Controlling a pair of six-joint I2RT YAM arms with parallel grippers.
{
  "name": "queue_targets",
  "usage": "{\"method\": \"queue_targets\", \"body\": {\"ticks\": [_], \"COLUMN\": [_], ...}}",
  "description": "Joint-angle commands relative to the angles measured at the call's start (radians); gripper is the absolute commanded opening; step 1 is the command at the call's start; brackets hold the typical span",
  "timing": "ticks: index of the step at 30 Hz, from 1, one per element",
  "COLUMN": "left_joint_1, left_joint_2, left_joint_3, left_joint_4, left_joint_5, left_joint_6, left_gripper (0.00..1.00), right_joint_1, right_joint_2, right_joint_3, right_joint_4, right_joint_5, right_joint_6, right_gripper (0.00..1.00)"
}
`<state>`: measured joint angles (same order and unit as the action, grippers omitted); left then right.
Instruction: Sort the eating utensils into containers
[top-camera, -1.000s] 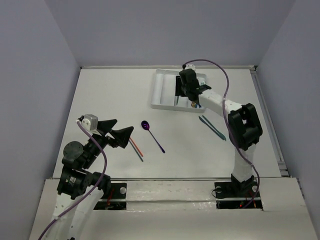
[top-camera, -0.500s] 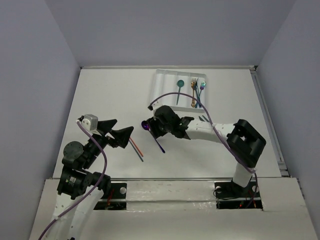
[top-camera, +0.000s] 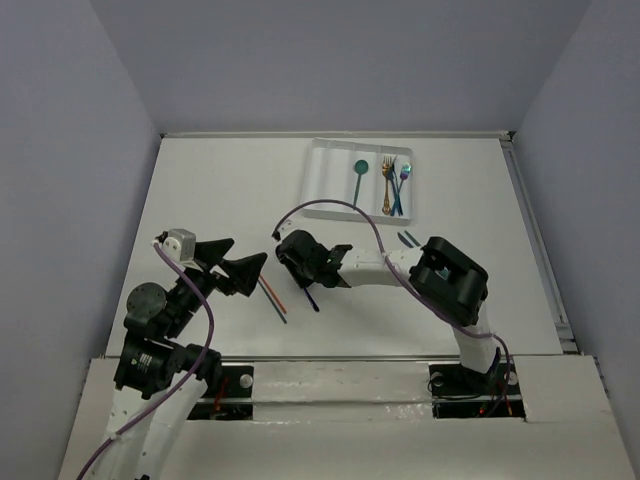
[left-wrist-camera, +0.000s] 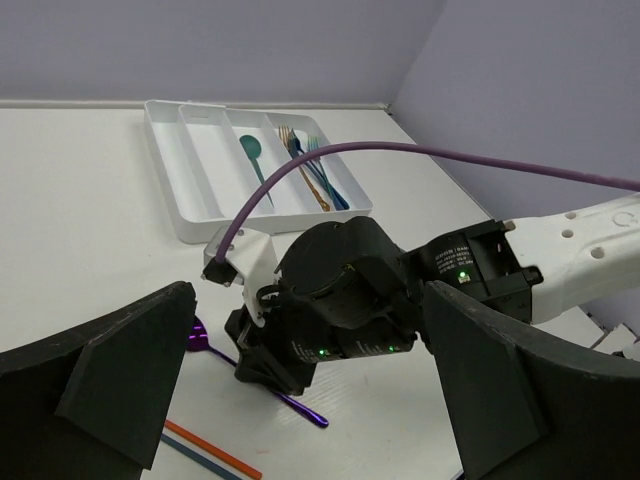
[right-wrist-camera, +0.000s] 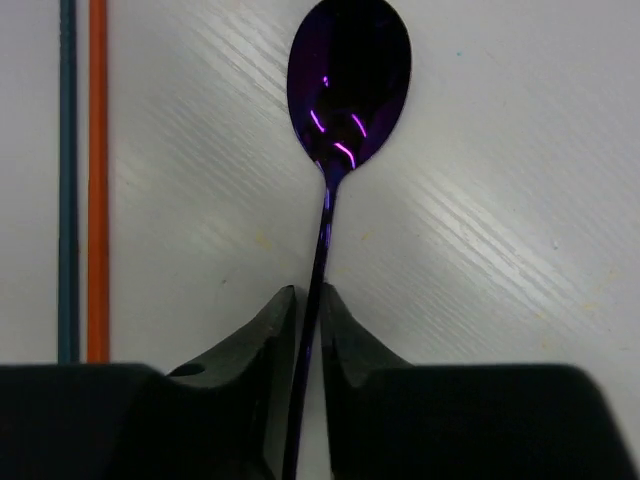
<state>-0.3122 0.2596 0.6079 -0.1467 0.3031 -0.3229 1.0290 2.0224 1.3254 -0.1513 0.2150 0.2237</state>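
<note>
My right gripper (top-camera: 293, 252) is low over the table, its jaws shut on the thin handle of a purple spoon (right-wrist-camera: 348, 80) that lies flat with its bowl ahead of the fingertips (right-wrist-camera: 280, 312). The spoon's handle end shows in the top view (top-camera: 311, 299) and the left wrist view (left-wrist-camera: 300, 405). An orange chopstick (right-wrist-camera: 97, 180) and a teal chopstick (right-wrist-camera: 67, 180) lie side by side just left of the spoon. The white tray (top-camera: 322, 175) holds a teal spoon (top-camera: 359, 172), a gold fork (top-camera: 386, 185) and a blue fork (top-camera: 396, 188). My left gripper (top-camera: 248, 255) is open and empty.
Two teal knives (top-camera: 408, 238) lie by the right arm's elbow. The right arm's purple cable (top-camera: 340, 205) arcs over the table between the tray and the spoon. The tray (left-wrist-camera: 195, 170) stands at the table's far side.
My right arm swung from the tray down and left to the purple spoon and closed its jaws on the handle. The left arm has not moved.
</note>
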Motion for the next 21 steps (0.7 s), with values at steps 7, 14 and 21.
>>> {"method": "queue_targets", "body": {"ticks": [7, 14, 21], "left_joint_1": [-0.001, -0.001, -0.001], "left_joint_2": [-0.008, -0.025, -0.025], "left_joint_3": [-0.01, -0.01, -0.01], "left_joint_4": [0.052, 0.05, 0.049], "left_joint_5": [-0.001, -0.002, -0.004], "left_joint_6": [0.005, 0.005, 0.004], "left_gripper": [0.99, 0.99, 0.99], "right_joint_1": [-0.001, -0.059, -0.281], "right_joint_2": [0.013, -0.106, -0.218], "right_joint_3": [0.023, 0.069, 0.061], "right_joint_4": [-0.03, 0.016, 0.13], "right_joint_5": [0.083, 0.156, 0.092], "right_joint_6": [0.065, 0.065, 0.158], "right_gripper": [0.0, 0.0, 0.0]}}
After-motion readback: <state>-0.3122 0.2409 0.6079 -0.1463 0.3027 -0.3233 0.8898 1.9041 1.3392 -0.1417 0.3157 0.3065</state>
